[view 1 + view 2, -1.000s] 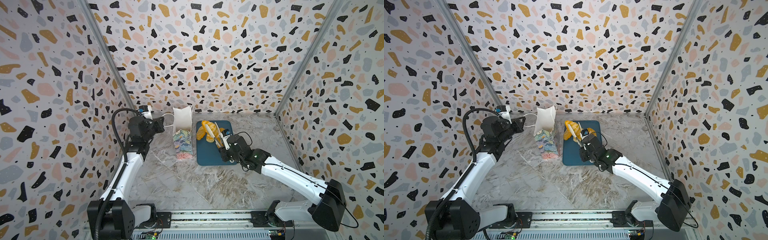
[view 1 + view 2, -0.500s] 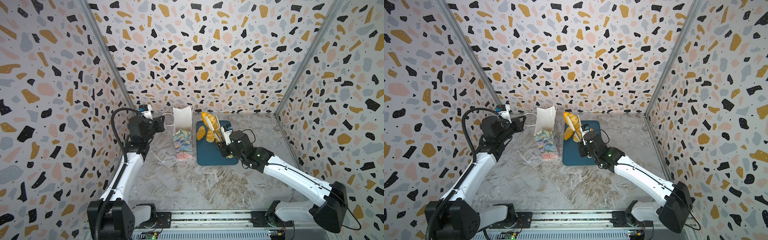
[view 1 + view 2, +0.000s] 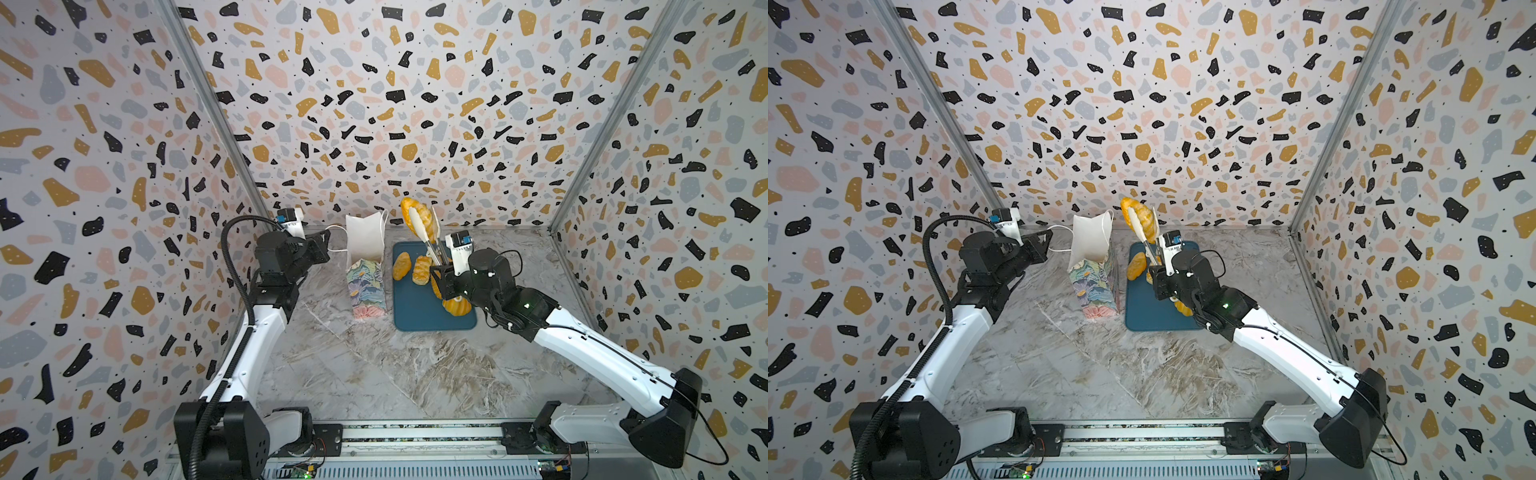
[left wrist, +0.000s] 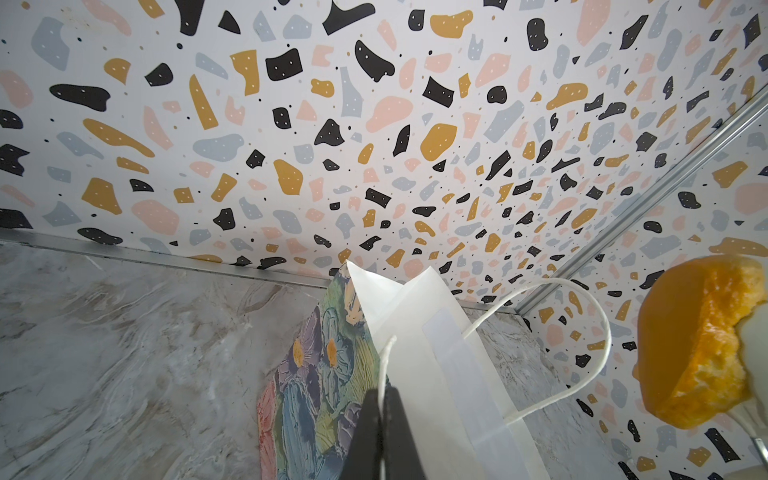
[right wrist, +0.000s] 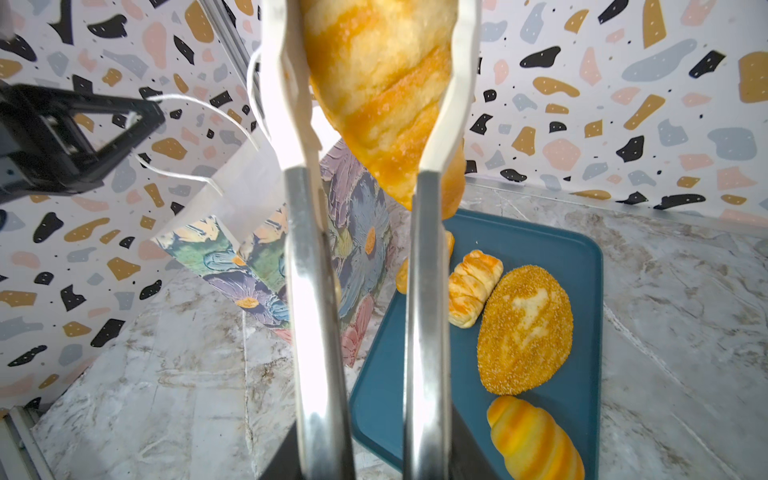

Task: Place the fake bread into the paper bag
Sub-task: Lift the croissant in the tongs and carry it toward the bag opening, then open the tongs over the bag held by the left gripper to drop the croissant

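Holding a croissant (image 5: 382, 83) up in tongs (image 5: 428, 291) beside the paper bag (image 3: 368, 286)

Squeezing the tongs with the right gripper (image 3: 439, 272), pinching the bag's cord handle (image 4: 387, 359) flat in the left gripper (image 3: 326, 243), propping the mouth open. Hanging the croissant high, just beside the rim, above the blue tray (image 3: 419, 316). Probably best centring over the white opening and tipping nose-down before easing off.

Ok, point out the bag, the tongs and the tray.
bag (image 3: 368, 286): in a top view, floral side wall.
tongs (image 5: 427, 291): right wrist view, metal arm.
tray (image 3: 417, 312): in a top view, bare near part.
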Controlling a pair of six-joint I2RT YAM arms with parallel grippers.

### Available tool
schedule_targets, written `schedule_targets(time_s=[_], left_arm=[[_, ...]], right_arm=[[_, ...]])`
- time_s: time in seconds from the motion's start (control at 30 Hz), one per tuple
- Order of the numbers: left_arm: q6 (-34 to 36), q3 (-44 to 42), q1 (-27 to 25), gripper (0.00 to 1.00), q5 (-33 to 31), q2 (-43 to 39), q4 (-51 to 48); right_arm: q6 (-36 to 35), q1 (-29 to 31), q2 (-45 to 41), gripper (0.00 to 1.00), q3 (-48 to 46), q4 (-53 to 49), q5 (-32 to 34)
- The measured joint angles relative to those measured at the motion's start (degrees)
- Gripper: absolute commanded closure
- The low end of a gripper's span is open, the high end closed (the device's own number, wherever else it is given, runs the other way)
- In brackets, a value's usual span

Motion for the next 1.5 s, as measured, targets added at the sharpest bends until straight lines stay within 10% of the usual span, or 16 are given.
schedule_targets(time_s=[1.5], left_arm=[[-0.2, 0.0, 0.0, 1.0, 0.3, 0.0, 0.0]], right_arm=[[-3.4, 8.2, 24.4, 0.84, 27.1, 3.5, -4.1]])
